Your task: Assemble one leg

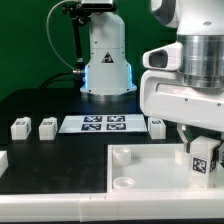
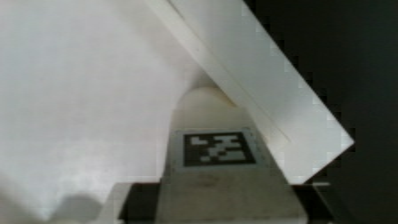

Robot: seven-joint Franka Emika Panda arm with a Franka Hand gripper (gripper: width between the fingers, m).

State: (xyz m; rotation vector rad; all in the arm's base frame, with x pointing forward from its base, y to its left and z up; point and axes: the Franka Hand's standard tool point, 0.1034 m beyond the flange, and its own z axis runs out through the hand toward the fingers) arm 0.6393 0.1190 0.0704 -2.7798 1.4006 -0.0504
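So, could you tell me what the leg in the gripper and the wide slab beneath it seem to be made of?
The leg looks like white moulded plastic, smooth and matte, with a printed black-and-white tag that may be paper or a sticker. The slab seems to be the same white plastic: even colour, straight, crisp edges, dull sheen. The gripper appears shut on the leg.

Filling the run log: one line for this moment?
gripper: shut on leg | leg: upright over tabletop slab | three spare legs: on table | marker board: behind
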